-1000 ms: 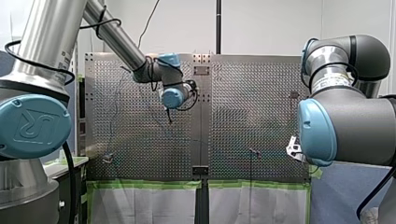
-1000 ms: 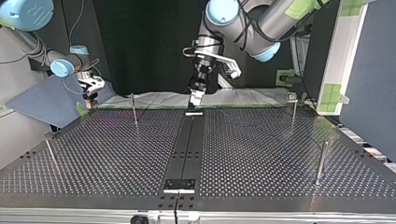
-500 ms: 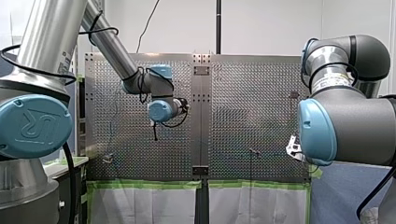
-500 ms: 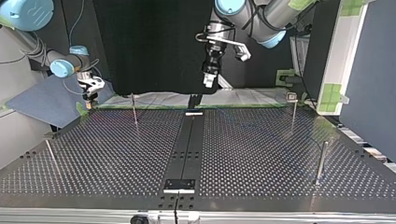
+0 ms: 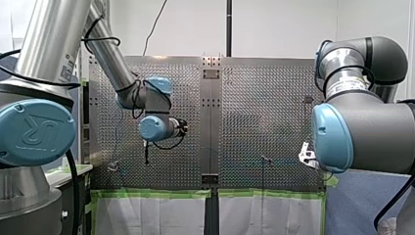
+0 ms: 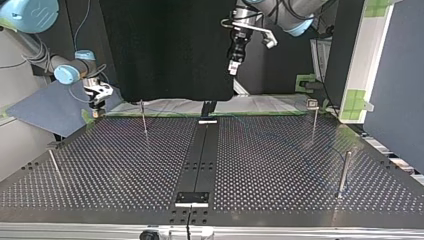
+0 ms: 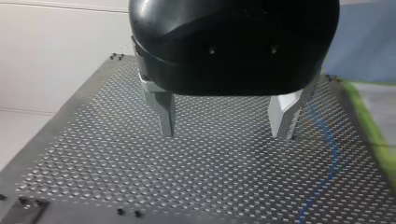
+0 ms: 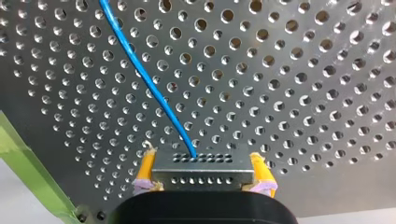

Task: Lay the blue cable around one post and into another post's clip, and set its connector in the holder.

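Clamping my right fingers (image 8: 145, 167) on the stiff connector (image 8: 201, 171) — surest hold, the blue cable (image 8: 149, 84) being limp; left fingers (image 7: 164, 111) apart

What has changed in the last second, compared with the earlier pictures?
My left gripper rose higher above the table and moved toward the top view's right; it is open and empty. My right gripper stayed put, shut on the connector of the blue cable.
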Available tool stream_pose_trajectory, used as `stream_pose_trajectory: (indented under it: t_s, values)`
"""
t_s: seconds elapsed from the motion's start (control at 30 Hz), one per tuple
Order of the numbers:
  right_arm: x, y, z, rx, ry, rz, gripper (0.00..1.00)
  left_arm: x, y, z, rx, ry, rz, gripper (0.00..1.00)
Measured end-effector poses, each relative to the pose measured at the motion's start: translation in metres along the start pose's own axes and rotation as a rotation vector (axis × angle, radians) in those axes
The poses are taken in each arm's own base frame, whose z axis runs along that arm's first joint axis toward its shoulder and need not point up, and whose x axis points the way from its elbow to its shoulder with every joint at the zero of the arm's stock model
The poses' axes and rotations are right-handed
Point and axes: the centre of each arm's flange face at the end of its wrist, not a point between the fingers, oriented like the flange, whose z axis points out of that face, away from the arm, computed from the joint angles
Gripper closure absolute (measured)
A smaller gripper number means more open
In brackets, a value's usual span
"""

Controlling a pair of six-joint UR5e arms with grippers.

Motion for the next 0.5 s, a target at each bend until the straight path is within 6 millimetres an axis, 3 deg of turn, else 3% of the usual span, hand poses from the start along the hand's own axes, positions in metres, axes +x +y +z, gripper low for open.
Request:
stream_pose_trajectory:
  t_s: [0.5]
  values:
    - [-0.002,-0.013,0.004,0.011,-0.002,-0.008,1.00,0.038,0.025,-0.056,0.008,0.092,0.012,0.00]
